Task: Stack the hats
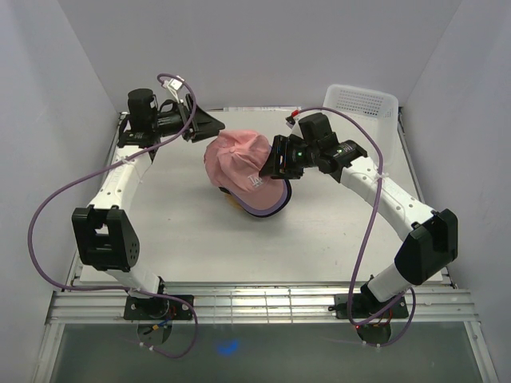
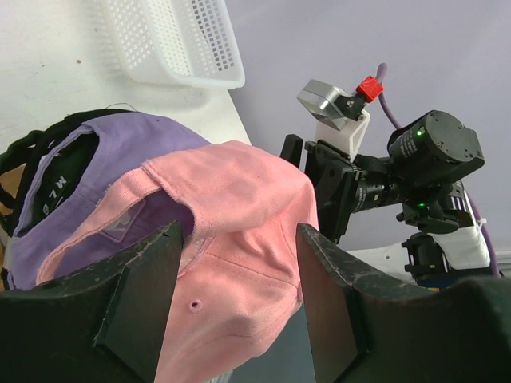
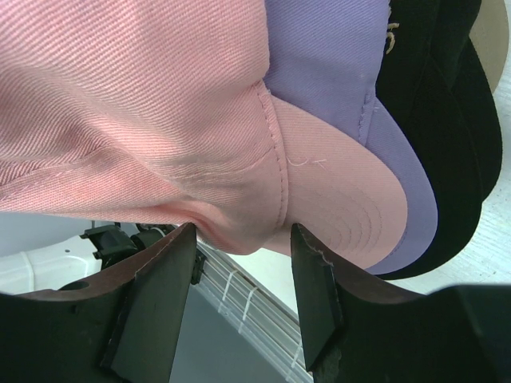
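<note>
The hats sit in one pile mid-table, with a pink cap (image 1: 235, 155) on top, its brim pointing toward the near right. Under it show a lavender cap (image 2: 128, 140), a black cap (image 3: 431, 120) and a sliver of tan cap (image 3: 495, 32). My left gripper (image 1: 209, 128) is at the pink cap's back, open; in the left wrist view the pink crown (image 2: 239, 207) fills the gap between its fingers (image 2: 148, 295). My right gripper (image 1: 267, 163) is at the cap's right side by the brim, open, and the pink fabric (image 3: 120, 96) bulges down to its fingertips (image 3: 315, 271).
A white mesh basket (image 1: 359, 100) stands at the back right corner of the table. Purple cables loop off both arms. The right arm's wrist (image 2: 431, 159) is close behind the pile as seen from the left wrist.
</note>
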Tool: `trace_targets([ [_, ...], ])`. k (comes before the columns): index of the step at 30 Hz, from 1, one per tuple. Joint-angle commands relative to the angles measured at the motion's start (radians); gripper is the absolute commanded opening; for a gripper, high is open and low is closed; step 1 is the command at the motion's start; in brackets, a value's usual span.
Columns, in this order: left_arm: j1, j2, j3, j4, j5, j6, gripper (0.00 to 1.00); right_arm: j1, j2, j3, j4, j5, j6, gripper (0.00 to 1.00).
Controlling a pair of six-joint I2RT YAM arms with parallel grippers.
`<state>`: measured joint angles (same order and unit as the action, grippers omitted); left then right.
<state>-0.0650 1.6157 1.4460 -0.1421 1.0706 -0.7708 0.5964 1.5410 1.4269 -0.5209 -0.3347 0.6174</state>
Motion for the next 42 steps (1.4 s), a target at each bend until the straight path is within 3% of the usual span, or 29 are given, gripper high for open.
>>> trace_targets([
  [1, -0.004, -0.002, 0.024, -0.059, -0.034, 0.068, 0.69, 0.005, 0.014, 0.037, 0.053, 0.008, -0.018, 0.56],
  [12, -0.004, -0.016, 0.022, -0.067, 0.032, 0.047, 0.61, 0.005, 0.016, 0.027, 0.056, 0.006, -0.019, 0.56],
  [16, -0.004, 0.003, 0.019, -0.002, 0.060, -0.011, 0.43, 0.005, 0.015, 0.023, 0.056, 0.011, -0.019, 0.56],
  [22, -0.002, 0.042, 0.004, 0.058, 0.086, -0.058, 0.24, 0.005, 0.016, 0.024, 0.050, 0.016, -0.019, 0.56],
  [26, -0.004, 0.056, -0.009, 0.073, 0.085, -0.070, 0.00, 0.005, 0.016, 0.023, 0.050, 0.019, -0.019, 0.57],
  [42, -0.004, 0.208, 0.056, -0.013, -0.078, 0.004, 0.00, 0.005, 0.027, -0.065, 0.039, 0.086, -0.059, 0.54],
])
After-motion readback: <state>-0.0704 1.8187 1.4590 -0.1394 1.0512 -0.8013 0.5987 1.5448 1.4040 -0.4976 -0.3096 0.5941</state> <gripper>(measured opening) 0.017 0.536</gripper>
